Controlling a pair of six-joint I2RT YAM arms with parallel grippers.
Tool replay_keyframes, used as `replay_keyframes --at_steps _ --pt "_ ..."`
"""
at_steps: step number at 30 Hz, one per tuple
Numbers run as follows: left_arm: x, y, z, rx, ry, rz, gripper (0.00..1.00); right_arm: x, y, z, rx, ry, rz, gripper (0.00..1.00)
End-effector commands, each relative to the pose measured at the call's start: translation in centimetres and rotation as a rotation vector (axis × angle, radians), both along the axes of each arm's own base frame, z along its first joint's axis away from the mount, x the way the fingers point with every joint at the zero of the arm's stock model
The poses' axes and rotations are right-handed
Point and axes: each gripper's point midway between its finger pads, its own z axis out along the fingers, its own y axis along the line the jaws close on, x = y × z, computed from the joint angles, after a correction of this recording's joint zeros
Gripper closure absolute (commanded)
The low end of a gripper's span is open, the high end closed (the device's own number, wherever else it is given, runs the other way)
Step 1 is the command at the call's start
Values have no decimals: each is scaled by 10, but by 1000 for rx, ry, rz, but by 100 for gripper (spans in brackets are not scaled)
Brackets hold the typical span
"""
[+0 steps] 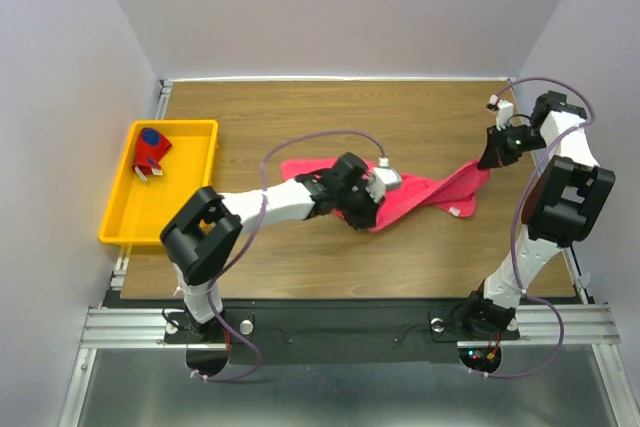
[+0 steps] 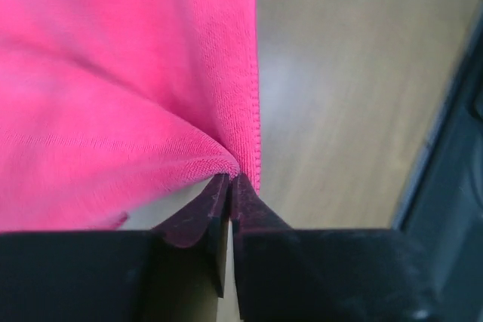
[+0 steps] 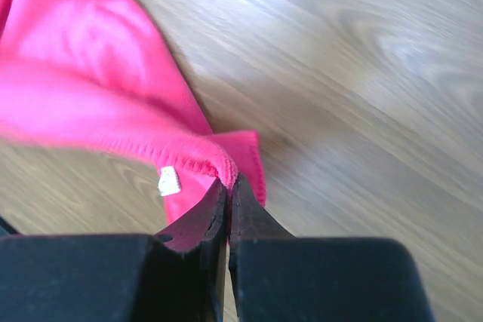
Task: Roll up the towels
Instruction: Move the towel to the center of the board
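The plain pink-red towel [image 1: 435, 190] lies stretched across the middle of the wooden table. My left gripper [image 1: 368, 215] is shut on its near hem; in the left wrist view the fingertips [image 2: 230, 177] pinch a fold of the cloth [image 2: 113, 96]. My right gripper [image 1: 490, 159] is shut on the towel's right corner and holds it a little off the table. In the right wrist view the jaws [image 3: 229, 180] clamp the hem of the towel [image 3: 83, 88] beside a small white label [image 3: 169, 181]. The patterned red and navy towel [image 1: 152, 150] sits bunched in the yellow tray.
The yellow tray [image 1: 190, 192] stands at the table's left edge. White walls close in the back and both sides. A dark rail [image 1: 350, 327] runs along the near edge by the arm bases.
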Motion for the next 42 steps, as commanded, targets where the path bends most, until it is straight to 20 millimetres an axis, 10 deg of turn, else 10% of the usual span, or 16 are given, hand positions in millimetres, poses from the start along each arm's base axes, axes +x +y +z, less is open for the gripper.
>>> replay_keyframes --at_steps 1,6,9,17,21,29,37,40,42 --pt "-23 -26 11 -7 23 -126 79 1 -44 15 -70 -46 -101 99" --pt "14 -14 65 -28 -135 -126 43 -23 -63 4 -150 -26 -79 100" --pt "42 27 89 -36 -238 -86 20 -33 -56 -3 -138 -11 -58 99" --pt "20 140 32 265 -374 -292 31 -36 -51 -3 -113 -7 -62 99" --pt "-2 124 21 287 -490 -384 27 -36 -49 -1 -105 -6 -67 100" --pt "-24 21 -10 260 -594 -569 30 -40 -46 -1 -93 11 -65 100" --pt "-23 3 -54 357 -655 -689 35 -43 -44 2 -88 10 -56 99" --pt "-25 1 -59 359 -647 -700 52 -44 -43 0 -84 14 -53 99" --pt "-31 0 -51 335 -650 -710 82 -44 -43 0 -86 12 -51 99"
